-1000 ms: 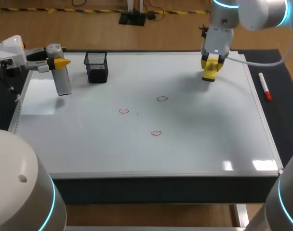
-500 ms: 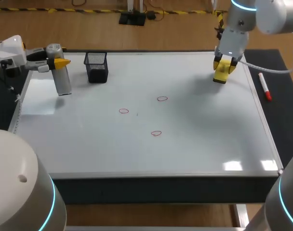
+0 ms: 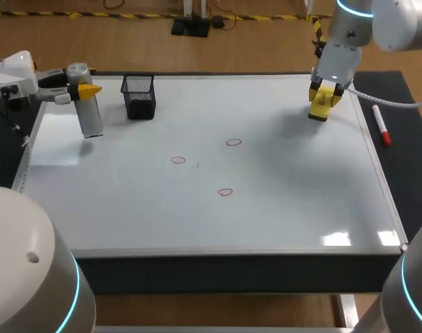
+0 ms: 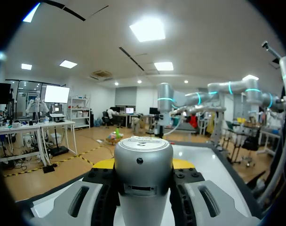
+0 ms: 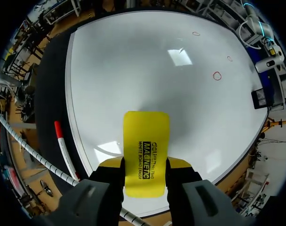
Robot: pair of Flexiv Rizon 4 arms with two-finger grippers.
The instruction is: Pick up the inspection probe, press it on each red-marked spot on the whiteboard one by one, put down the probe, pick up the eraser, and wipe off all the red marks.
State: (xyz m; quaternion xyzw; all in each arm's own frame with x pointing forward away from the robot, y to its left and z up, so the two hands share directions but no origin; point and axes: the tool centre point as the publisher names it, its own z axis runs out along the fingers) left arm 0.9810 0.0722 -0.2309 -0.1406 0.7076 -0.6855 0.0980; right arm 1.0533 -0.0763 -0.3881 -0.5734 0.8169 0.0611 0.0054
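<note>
My left gripper (image 3: 85,90) is at the whiteboard's (image 3: 287,208) far left edge, shut on a grey cylindrical inspection probe (image 3: 91,114) that hangs upright over the board. In the left wrist view the probe (image 4: 143,179) fills the gap between the left gripper's (image 4: 143,165) fingers. My right gripper (image 3: 323,94) is over the board's far right part, shut on a yellow eraser (image 3: 320,105); the eraser (image 5: 145,150) sticks out ahead of the right gripper (image 5: 145,163). Three red marks (image 3: 178,160) (image 3: 233,142) (image 3: 225,192) lie mid-board, well apart from both grippers.
A black mesh pen cup (image 3: 139,96) stands on the board's far left, just right of the probe. A red marker (image 3: 382,125) lies on the dark mat beside the board's right edge, close to the eraser; it shows too as the marker (image 5: 63,146) beside my right gripper.
My right arm carried the eraser to the right and a little nearer to me, then nearly stopped. The left arm and probe have stayed still.
</note>
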